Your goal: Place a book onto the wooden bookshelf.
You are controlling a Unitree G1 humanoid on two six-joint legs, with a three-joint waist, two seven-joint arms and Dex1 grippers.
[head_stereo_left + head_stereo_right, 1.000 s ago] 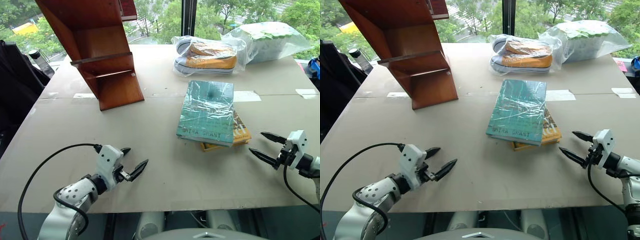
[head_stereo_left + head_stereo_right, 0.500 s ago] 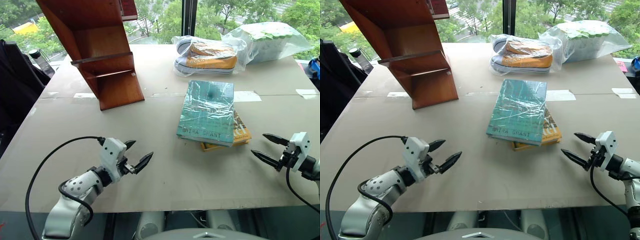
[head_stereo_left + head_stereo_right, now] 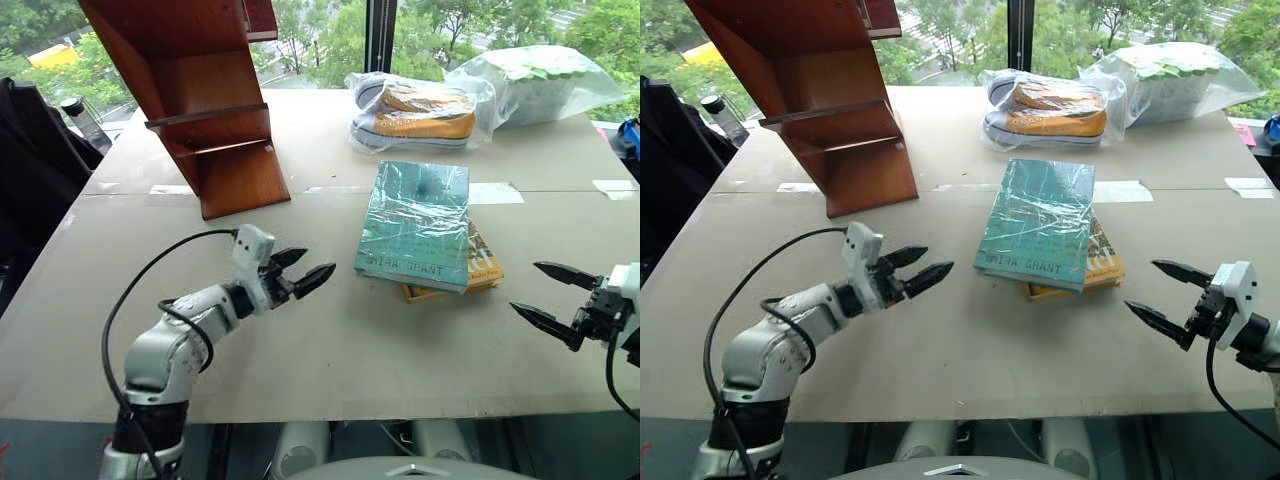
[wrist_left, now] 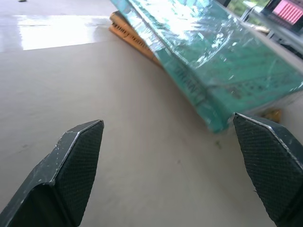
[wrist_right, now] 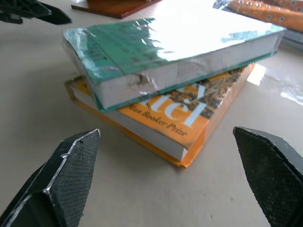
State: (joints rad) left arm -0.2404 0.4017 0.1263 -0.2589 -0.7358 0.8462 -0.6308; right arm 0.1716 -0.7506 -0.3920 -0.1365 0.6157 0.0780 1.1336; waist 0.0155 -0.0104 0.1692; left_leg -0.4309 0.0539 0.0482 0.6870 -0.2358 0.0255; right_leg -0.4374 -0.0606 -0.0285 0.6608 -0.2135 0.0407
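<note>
Teal book [image 3: 414, 224] in glossy plastic wrap lies flat mid-table, stacked on a smaller orange book [image 3: 478, 268] that sticks out at its near right corner. "MIRA GRANT" end faces the robot. Nothing grips it.

Left gripper [image 3: 304, 271]: forearm bent in from the left edge, elbow low, wrist raised, black fingers pointing level toward the book's near left corner. Fingers spread wide, empty. Tips close to the book, not touching; bare table between. Black cable loops from the wrist back along the arm. In the left wrist view the book's edge [image 4: 208, 71] sits between and beyond both fingertips [image 4: 78, 156], with the orange one under it.

Right gripper [image 3: 1168, 296]: arm comes in from the right edge, low, fingers level and pointing left toward the stack's right side. Fingers wide apart, empty. Clear gap to the books. Right wrist view looks at the stack's corner, teal on top [image 5: 156, 52], orange below [image 5: 180, 118].

Wooden bookshelf [image 3: 195, 95], reddish-brown with slanted sides, stands at the far left of the table [image 3: 330, 350], well apart from the book. Bagged sneakers [image 3: 415, 110] and another plastic bag [image 3: 540, 80] sit at the far edge.
</note>
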